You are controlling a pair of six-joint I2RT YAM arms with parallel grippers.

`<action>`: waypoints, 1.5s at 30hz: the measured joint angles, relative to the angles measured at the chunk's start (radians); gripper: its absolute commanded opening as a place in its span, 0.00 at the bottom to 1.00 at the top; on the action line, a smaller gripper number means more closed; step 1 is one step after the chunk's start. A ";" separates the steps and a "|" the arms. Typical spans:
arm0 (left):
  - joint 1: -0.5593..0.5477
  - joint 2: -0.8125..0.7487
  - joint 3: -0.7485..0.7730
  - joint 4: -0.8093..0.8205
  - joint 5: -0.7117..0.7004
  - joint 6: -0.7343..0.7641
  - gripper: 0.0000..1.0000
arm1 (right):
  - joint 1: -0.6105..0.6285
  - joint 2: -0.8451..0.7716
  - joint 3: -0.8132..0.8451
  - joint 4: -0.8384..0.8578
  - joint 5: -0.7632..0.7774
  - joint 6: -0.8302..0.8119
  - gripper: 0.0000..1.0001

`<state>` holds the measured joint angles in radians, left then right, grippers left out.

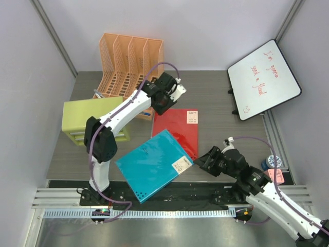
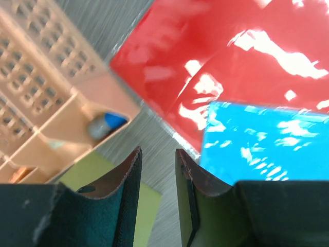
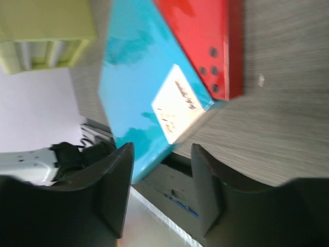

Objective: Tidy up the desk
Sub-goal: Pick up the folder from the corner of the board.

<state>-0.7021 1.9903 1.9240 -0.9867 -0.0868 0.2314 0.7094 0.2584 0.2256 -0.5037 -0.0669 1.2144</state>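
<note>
The left gripper hangs point-down over a bare strip of the desk, in the upper middle of the top view. Its jaws stand only a narrow way apart and have hold of nothing; grey wood-grain shows through the gap in the left wrist view. Around that gap are the orange mesh file rack at upper left, a glossy red folder across the top, a teal folder at right and the lime-green drawer cabinet at the bottom.

The right gripper sits low, right of centre in the top view, and points at the teal folder's right-hand corner, where a white label sits. Its jaws stand well apart with nothing clamped. In the right wrist view the folder's edge runs across the gap between the fingertips, but I cannot tell whether either finger touches it.

The desk fills the middle of the top view, down to the black strip and silver rail at the bottom. The teal folder lies tilted over the red one's lower left part.

A blue-and-grey thing in one rack compartment is too blurred to name. The label's print is too small to read. The right arm covers part of a pink thing at the right edge. A whiteboard with red handwriting lies at upper right.
</note>
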 measured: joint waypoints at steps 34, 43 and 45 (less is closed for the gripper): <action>0.020 -0.237 -0.865 0.172 -0.122 0.107 0.31 | 0.224 0.792 0.007 0.672 -0.064 0.040 1.00; -0.042 -0.197 -0.808 0.167 -0.104 0.072 0.30 | 0.214 0.772 0.051 0.561 0.083 0.056 1.00; -0.054 -0.184 -0.789 0.168 -0.096 0.063 0.30 | 0.185 0.772 0.056 0.549 0.096 0.056 1.00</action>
<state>-0.7559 1.8065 1.1351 -0.8188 -0.1825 0.2947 0.8944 1.0309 0.2821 0.0452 0.0292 1.2701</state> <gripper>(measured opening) 0.302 0.995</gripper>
